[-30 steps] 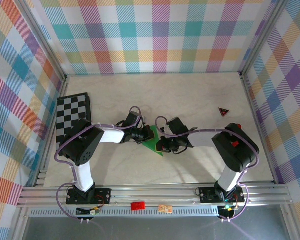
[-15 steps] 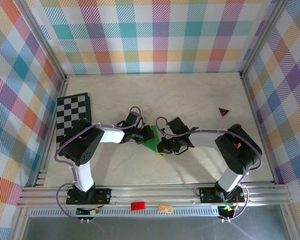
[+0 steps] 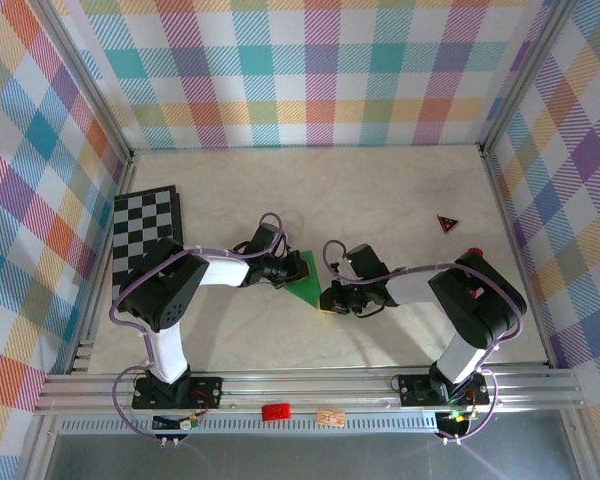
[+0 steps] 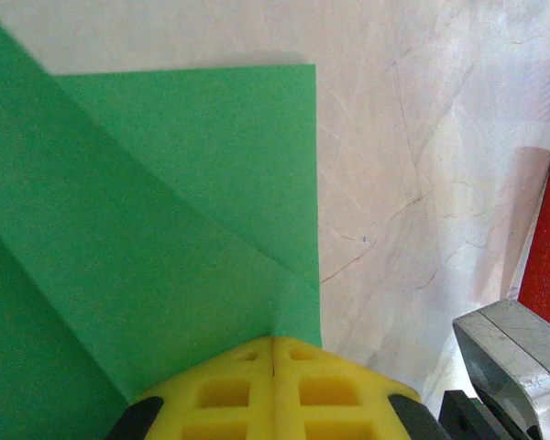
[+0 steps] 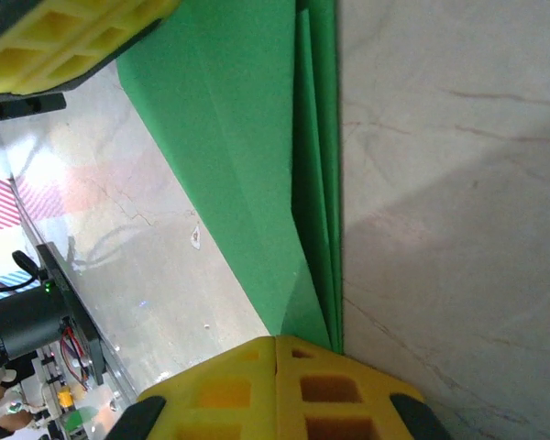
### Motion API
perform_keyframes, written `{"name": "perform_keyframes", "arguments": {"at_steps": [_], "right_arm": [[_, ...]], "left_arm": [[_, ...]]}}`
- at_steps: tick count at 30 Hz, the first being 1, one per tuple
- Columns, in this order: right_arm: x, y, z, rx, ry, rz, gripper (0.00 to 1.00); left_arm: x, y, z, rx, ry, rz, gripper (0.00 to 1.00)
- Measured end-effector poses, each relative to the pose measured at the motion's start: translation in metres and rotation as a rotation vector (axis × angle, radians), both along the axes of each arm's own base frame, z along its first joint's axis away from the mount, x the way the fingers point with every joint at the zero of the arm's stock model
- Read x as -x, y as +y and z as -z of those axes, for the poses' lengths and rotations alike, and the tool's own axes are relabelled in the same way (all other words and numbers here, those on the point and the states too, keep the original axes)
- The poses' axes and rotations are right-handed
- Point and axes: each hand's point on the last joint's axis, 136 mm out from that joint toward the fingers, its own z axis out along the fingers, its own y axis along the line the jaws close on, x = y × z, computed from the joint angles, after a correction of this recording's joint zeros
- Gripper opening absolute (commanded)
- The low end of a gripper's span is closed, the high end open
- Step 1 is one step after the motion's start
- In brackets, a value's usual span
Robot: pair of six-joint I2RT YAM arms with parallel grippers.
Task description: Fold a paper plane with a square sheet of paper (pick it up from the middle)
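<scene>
Both pincers are fully closed with their yellow tips butted together, and neither has anything between its jaws. The left gripper bears down on the far part of the paper. The right gripper bears down on its near, pointed end. In the wrist views the paper runs up to and under the closed tips of the left gripper and the right gripper. The tips seem to act as pressing tools, flattening creases rather than lifting anything.

The table carries everything. A chessboard lies flat along its left edge, well apart from the work and likely just out of the way.

The green sheet of paper lies near the middle of the table, somewhat toward the near edge, between the two arms. It is no longer a plain square. The left wrist view shows a diagonal flap folded over a squared corner. The right wrist view shows several layers stacked along one straight edge and narrowing to a tip at the closed fingers. I judge the plane partway folded, one tip anchoring the layers while the other sharpens a fold.

A small red-and-black triangle sits toward the right edge, clear of both arms.
</scene>
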Motion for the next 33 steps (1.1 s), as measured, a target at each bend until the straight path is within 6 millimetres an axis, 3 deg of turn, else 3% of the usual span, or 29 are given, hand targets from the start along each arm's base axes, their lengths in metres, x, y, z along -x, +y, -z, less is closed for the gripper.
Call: {"name": "perform_keyframes", "arguments": {"at_steps": [9,13,19,21,28,33], "right_arm": [[0.013,-0.012,-0.001,0.02,0.018,0.015,0.01],[0.017,-0.017,-0.015,0.039,0.02,0.01,0.0],[-0.018,0.011,-0.064,-0.027,-0.083,-0.014,0.0],[-0.03,0.02,-0.068,-0.037,-0.095,-0.019,0.0],[-0.033,0.028,-0.031,0.032,-0.005,-0.032,0.0],[-0.037,0.033,-0.026,0.061,-0.005,-0.032,0.0]], "left_arm": [[0.0,0.0,0.0,0.002,0.002,0.002,0.05],[0.0,0.0,0.0,0.003,0.002,0.003,0.05],[0.001,-0.001,0.0,0.003,0.002,0.003,0.05],[0.001,-0.001,0.0,0.003,0.002,0.003,0.05],[0.001,-0.001,0.0,0.004,0.002,0.003,0.05],[0.001,-0.001,0.0,0.004,0.003,0.004,0.05]]}}
